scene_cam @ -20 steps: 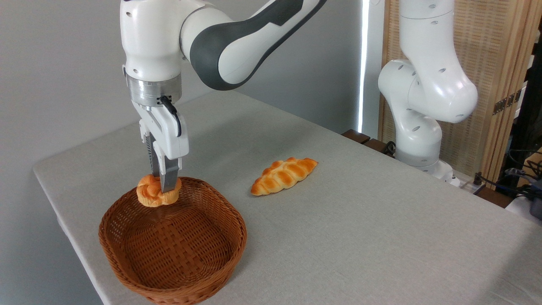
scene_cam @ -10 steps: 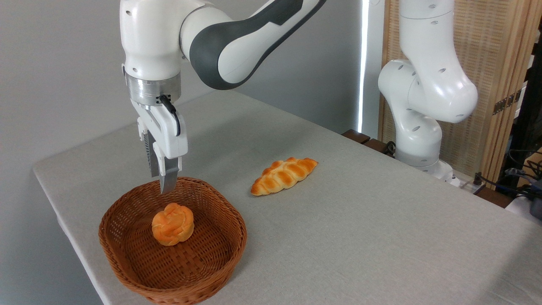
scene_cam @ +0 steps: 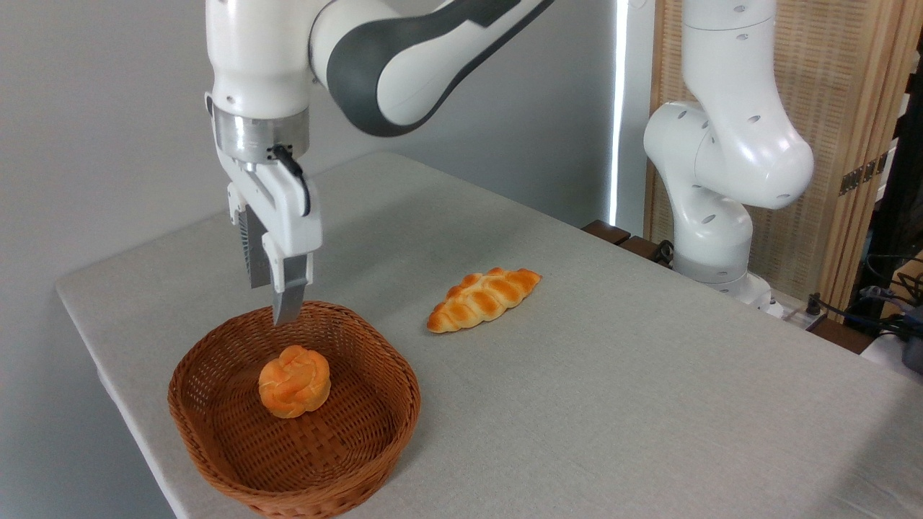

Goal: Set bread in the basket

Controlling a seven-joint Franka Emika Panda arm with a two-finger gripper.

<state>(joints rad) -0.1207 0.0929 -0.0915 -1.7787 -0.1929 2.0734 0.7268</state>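
Hanging in the upper left of the frame, my gripper (scene_cam: 277, 299) pointed straight down, its tips level with the far rim of the basket (scene_cam: 216, 472) and clear of it. My wrist stood vertical above it, the silver flange and the white forearm rising out of the top edge, while my grey-and-white upper arm slanted away toward the upper middle of the frame. From this side view both fingers showed, and the jaws stood open; nothing was held between them.

The bread (scene_cam: 294, 390) lay inside the basket, resting on the woven floor a little toward the far side, below my fingertips (scene_cam: 286, 306) and apart from them. The knotted top faced up and slightly toward the camera. The basket sat at the lower left of the frame, near the left edge of the table (scene_cam: 649, 404), which was covered in a pale grey cloth.

A braided loaf (scene_cam: 483, 299) lay on the cloth near the middle of the frame, well apart from the basket and from me, its pointed ends running from lower left to upper right. My base column (scene_cam: 721, 180) stood at the upper right, past the far edge of the table, before a slatted wooden screen (scene_cam: 844, 94).
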